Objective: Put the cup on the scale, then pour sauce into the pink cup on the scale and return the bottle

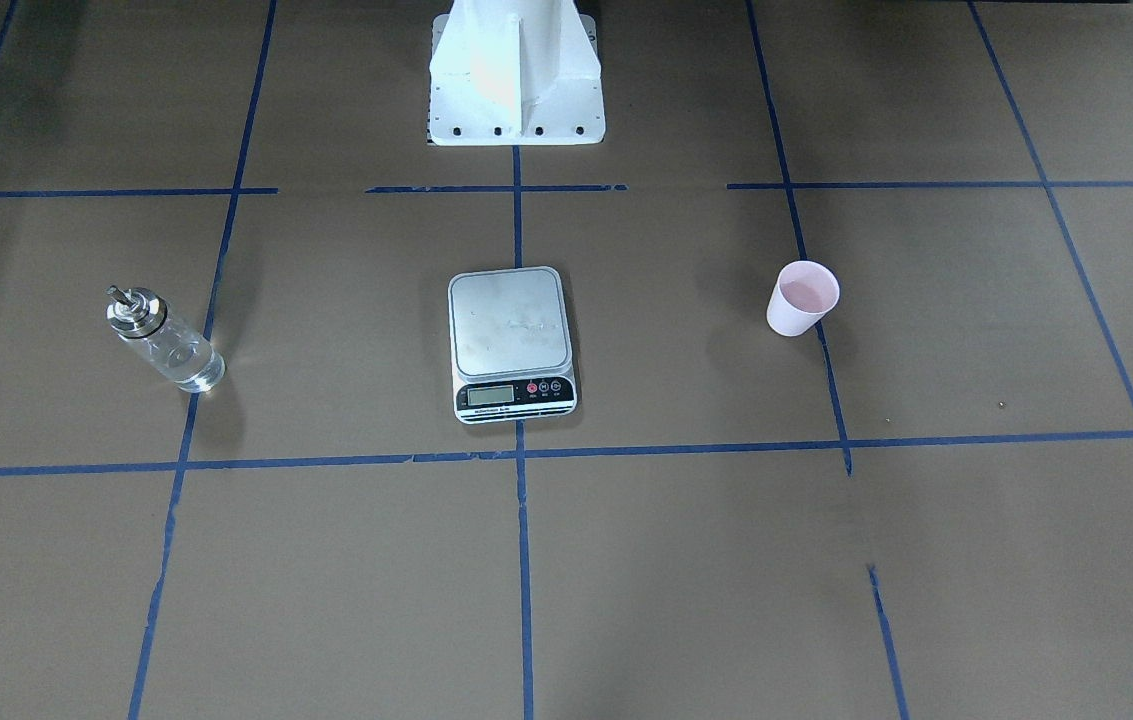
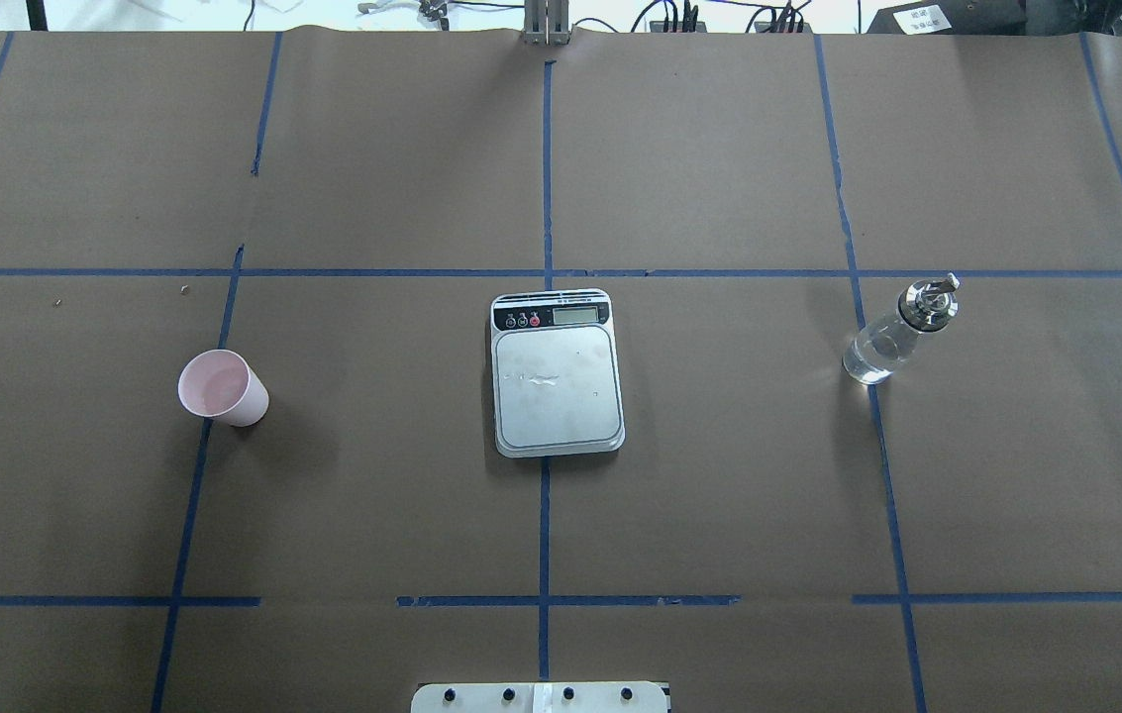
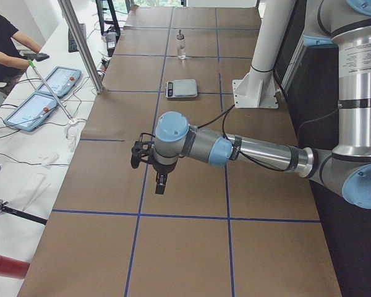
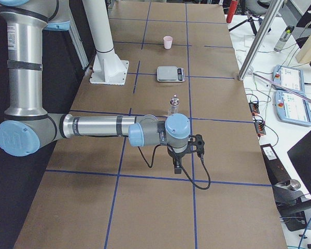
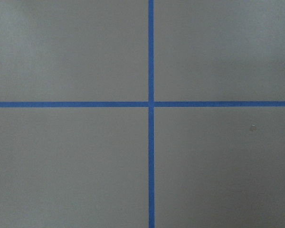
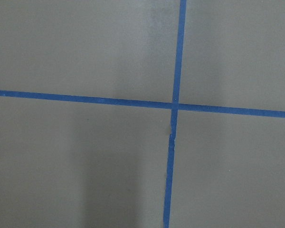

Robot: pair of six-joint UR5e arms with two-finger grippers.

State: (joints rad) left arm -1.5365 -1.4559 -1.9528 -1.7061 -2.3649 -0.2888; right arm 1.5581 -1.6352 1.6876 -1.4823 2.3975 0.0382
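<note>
The scale [image 2: 557,381] stands mid-surface, its steel platform open to reach from every side. The cup [image 2: 222,388] and the bottle [image 2: 897,334] stand well apart from it on opposite sides, brown surface [image 2: 719,475] around each. The white pedestal [image 1: 516,75] rises behind the scale. Cables [image 2: 679,15] at the far edge appear to stay off the surface.

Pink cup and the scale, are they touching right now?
Apart. The overhead exterior view shows bare table between the pink cup and the scale.
</note>
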